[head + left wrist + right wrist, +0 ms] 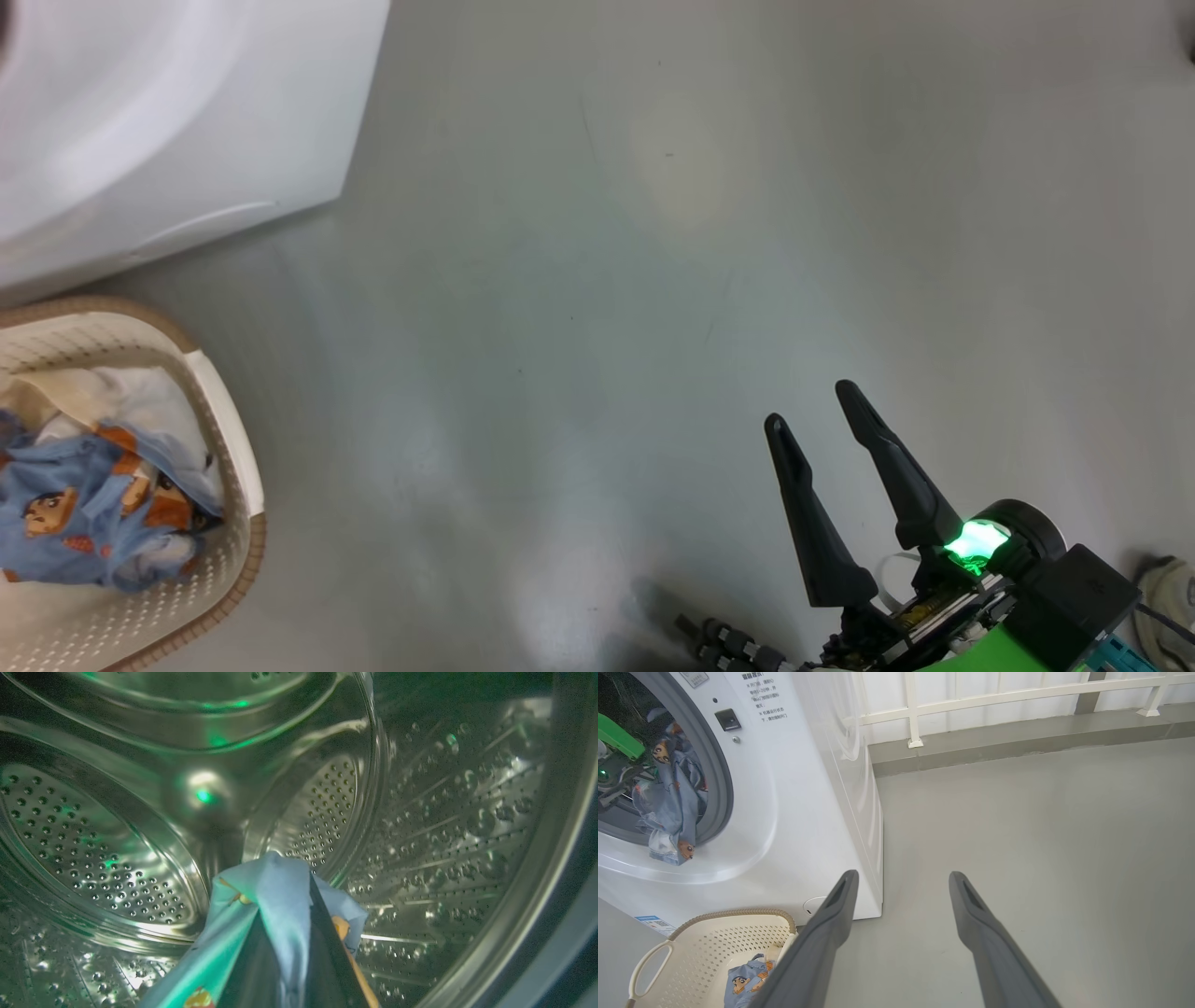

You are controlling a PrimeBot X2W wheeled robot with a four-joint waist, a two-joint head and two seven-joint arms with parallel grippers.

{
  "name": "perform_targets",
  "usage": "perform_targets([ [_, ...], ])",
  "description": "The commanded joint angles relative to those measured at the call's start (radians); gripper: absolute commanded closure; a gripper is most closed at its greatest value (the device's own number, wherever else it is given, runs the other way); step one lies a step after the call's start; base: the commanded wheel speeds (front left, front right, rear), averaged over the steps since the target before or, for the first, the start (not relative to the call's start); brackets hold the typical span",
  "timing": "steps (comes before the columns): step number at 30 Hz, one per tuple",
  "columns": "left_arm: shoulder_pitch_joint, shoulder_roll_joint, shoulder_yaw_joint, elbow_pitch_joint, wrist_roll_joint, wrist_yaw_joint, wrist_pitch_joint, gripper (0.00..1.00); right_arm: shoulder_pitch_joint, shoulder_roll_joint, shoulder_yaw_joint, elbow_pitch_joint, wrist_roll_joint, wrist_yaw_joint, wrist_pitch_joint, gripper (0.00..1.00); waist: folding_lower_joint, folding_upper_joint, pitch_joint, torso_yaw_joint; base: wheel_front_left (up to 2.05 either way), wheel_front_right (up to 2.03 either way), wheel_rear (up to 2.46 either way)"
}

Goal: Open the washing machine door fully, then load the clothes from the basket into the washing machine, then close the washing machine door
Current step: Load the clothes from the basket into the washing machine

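- The big white front-loading washing machine (pixel 794 812) is standing to your left with its round mouth open. I am judging the step in hand to be the loading of one piece.
- The perforated steel drum (pixel 444 812) is surrounding your left wrist camera, so the reach is going deep. You should be aiming for the back of it before letting go.
- The small cream-white perforated plastic basket (pixel 229 439) with a brown woven-look rim is sitting on the floor just in front of the machine. More light blue bear-printed clothes (pixel 84 509) and some cream cloth are lying in it, so the loading is looking well short of done.
- The light blue fabric garment (pixel 275 891) printed with brown-orange bears is hanging inside the mouth. In the right wrist view its tail is draping over the grey rubber gasket (pixel 720 788) and out past the lip. You should be pushing that tail inward, or it is risking getting pinched at closing.
- The left claw (pixel 292 896) is clenching on the garment, with cloth bunching over its dark fingers.
- The right claw (pixel 810 403) is hanging released over the floor, well apart from the basket, grasping nothing.
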Motion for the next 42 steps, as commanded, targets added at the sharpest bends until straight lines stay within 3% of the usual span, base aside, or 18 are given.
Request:
perform_targets([
  [1,-0.024,0.051,0.041,-0.026,-0.004,-0.003,-0.007,1.00,0.023,-0.013,0.020,-0.028,0.005,0.002,-0.012,0.00,0.0000,-0.0001,0.013,-0.007,0.02,0.02,0.02],
  [5,-0.035,0.037,0.102,-0.029,-0.008,-0.003,-0.017,1.00,0.021,-0.013,0.025,-0.029,0.007,0.002,-0.012,0.00,0.0000,-0.0001,0.016,-0.006,0.01,0.01,0.01],
  [6,-0.026,0.034,0.105,-0.019,-0.015,-0.003,-0.016,0.72,0.020,-0.013,0.027,-0.029,0.008,0.002,-0.012,0.00,0.0000,-0.0001,0.016,-0.006,0.00,0.00,0.00],
  [7,-0.014,0.032,0.098,-0.001,-0.025,-0.003,0.000,0.00,0.018,-0.013,0.030,-0.027,0.009,0.002,-0.012,0.00,0.0000,-0.0001,0.016,-0.005,0.00,0.00,0.00],
  [13,0.021,0.057,0.044,0.040,-0.035,-0.003,0.097,0.00,-0.007,-0.013,0.050,-0.012,0.013,0.002,-0.012,0.00,0.0000,-0.0001,0.014,0.000,0.00,0.00,0.00],
  [19,0.044,0.045,0.009,0.061,-0.046,-0.003,0.114,0.00,-0.031,-0.013,0.043,0.005,0.010,0.002,-0.012,0.00,0.0000,-0.0001,-0.008,0.025,0.00,0.00,0.00],
  [30,0.133,0.058,-0.052,0.039,-0.076,-0.003,0.083,0.00,-0.063,-0.013,-0.004,0.027,0.002,0.002,-0.012,0.00,0.0000,-0.0001,-0.049,0.087,0.00,0.00,0.00],
  [42,0.401,0.104,-0.027,-0.101,-0.144,0.000,0.004,0.00,-0.086,-0.013,-0.057,0.057,-0.002,0.002,-0.012,0.00,0.0000,-0.0001,-0.099,0.153,0.00,0.00,0.00],
])
